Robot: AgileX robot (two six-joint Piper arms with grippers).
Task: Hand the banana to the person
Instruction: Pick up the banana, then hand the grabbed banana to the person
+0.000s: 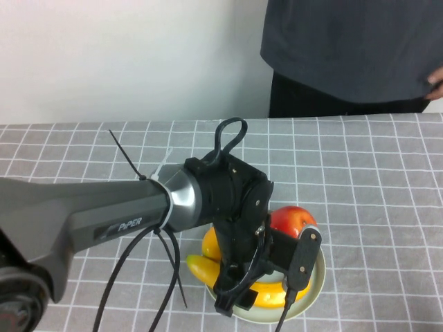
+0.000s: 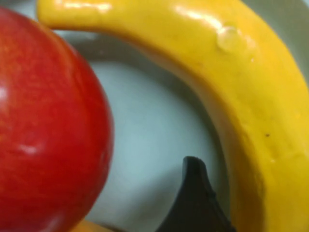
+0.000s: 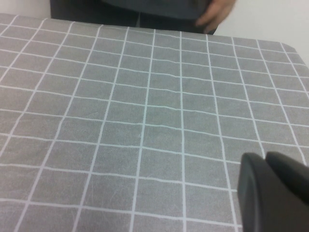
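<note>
The long yellow banana (image 1: 196,267) lies on a pale plate (image 1: 316,279) near the table's front. In the left wrist view the banana (image 2: 241,82) curves along the plate's floor (image 2: 154,125). My left gripper (image 1: 239,294) points down into the plate, open, right at the banana. One dark fingertip (image 2: 193,193) stands on the banana's inner side with a thin gap; the other finger is hidden. The person (image 1: 346,48) stands behind the far edge; a hand (image 3: 217,12) shows in the right wrist view. My right gripper (image 3: 270,193) is shut and empty above the cloth, out of the high view.
A red apple (image 1: 292,220) lies on the plate's far side and fills one side of the left wrist view (image 2: 48,125). A plump orange-yellow fruit (image 1: 211,243) lies by the banana. The grey checked tablecloth (image 1: 360,180) covers the table. Black cables hang from the left arm.
</note>
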